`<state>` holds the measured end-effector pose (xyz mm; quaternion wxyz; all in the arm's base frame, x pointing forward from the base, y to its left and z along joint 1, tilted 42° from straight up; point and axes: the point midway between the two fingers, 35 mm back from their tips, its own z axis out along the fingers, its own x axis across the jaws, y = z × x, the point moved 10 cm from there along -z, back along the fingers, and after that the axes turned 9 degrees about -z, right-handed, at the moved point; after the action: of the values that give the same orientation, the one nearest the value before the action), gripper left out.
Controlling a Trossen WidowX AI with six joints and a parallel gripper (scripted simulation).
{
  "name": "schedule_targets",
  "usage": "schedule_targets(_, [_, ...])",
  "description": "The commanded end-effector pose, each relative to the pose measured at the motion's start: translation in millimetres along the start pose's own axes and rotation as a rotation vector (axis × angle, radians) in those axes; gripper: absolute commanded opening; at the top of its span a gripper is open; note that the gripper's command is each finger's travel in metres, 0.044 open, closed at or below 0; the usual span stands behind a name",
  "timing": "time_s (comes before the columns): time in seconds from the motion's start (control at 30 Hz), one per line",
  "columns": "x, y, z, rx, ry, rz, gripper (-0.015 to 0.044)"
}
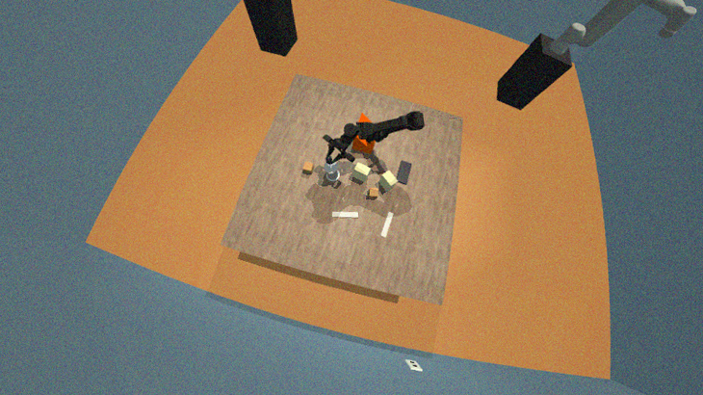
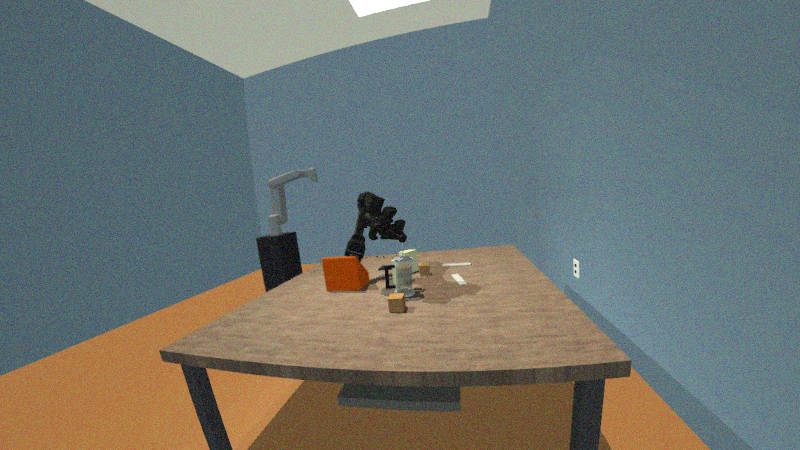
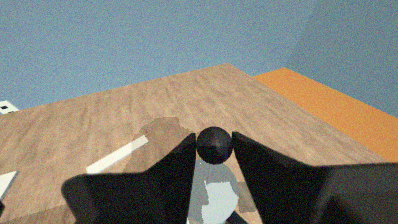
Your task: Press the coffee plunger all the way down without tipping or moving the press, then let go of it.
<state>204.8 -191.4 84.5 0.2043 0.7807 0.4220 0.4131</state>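
Observation:
The coffee press (image 1: 332,172) (image 2: 403,277) stands upright on the table, a clear glass body with a black handle (image 2: 387,277). Its round black plunger knob (image 3: 214,150) is above the lid, with a thin rod visible below it in the exterior view. My gripper (image 1: 329,160) (image 2: 402,238) (image 3: 213,137) is shut on the knob, one finger on each side, above the press. In the wrist view the fingers hide parts of the press.
An orange block (image 1: 363,145) (image 2: 344,274) stands near the arm. Pale yellow blocks (image 1: 362,171) (image 1: 388,180) and a dark slab (image 1: 403,173) lie to one side. Wooden cubes (image 1: 307,167) (image 1: 372,192) (image 2: 396,303) sit near the press. White strips (image 1: 345,214) (image 1: 387,225) lie farther off.

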Motion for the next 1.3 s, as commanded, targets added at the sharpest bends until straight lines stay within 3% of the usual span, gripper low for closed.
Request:
schedule_targets(0.0, [4, -28, 11, 0.080, 0.016, 0.044, 0.0126])
schedule_targets(1.27, [5, -32, 32, 0.076, 0.019, 0.044, 0.0126])
